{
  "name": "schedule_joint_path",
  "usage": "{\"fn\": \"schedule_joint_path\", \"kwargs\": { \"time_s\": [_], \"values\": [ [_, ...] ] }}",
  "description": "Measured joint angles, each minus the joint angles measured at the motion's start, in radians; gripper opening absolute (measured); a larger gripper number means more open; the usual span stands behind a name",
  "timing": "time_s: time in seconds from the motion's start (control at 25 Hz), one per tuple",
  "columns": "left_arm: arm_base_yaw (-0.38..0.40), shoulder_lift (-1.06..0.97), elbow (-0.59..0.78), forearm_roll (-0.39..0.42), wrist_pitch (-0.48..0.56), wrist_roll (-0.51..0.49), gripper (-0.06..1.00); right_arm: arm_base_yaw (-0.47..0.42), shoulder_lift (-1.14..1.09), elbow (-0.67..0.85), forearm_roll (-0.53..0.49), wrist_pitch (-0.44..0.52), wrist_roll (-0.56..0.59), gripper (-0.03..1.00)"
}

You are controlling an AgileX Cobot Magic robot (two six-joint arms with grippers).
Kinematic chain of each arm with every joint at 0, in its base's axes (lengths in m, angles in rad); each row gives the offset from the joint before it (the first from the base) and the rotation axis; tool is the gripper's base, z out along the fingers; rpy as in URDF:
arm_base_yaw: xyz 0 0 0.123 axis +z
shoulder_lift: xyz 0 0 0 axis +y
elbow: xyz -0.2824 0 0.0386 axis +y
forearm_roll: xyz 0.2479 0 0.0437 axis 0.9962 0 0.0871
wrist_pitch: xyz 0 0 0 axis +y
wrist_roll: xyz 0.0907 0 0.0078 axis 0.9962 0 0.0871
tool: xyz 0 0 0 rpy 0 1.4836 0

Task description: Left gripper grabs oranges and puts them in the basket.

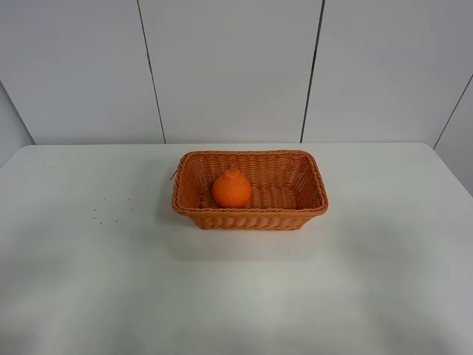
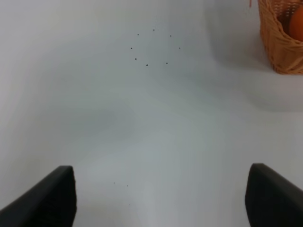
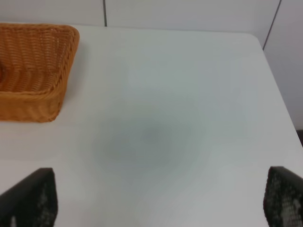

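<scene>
A bright orange (image 1: 231, 189) with a knob top lies inside the woven wicker basket (image 1: 307, 209), toward its left half. The basket stands at the middle of the white table. Neither arm shows in the exterior high view. In the left wrist view my left gripper (image 2: 161, 196) is open and empty over bare table, its two dark fingertips wide apart; the basket's corner (image 2: 279, 45) and a sliver of the orange (image 2: 296, 23) show at the frame's edge. In the right wrist view my right gripper (image 3: 158, 198) is open and empty, with the basket (image 3: 33, 94) ahead of it.
A ring of small dark specks (image 1: 111, 207) marks the table left of the basket, also in the left wrist view (image 2: 152, 47). The table's far edge meets a white panelled wall (image 1: 229, 74). The table's right edge (image 3: 277, 90) shows in the right wrist view.
</scene>
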Motion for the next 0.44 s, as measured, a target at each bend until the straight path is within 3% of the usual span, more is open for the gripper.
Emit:
{"fn": "schedule_joint_path", "kwargs": {
  "time_s": [0.44],
  "values": [
    [0.0, 0.0, 0.0, 0.0, 0.0, -0.003, 0.84, 0.0, 0.0, 0.0, 0.0, 0.0, 0.0, 0.69]
  ]
}}
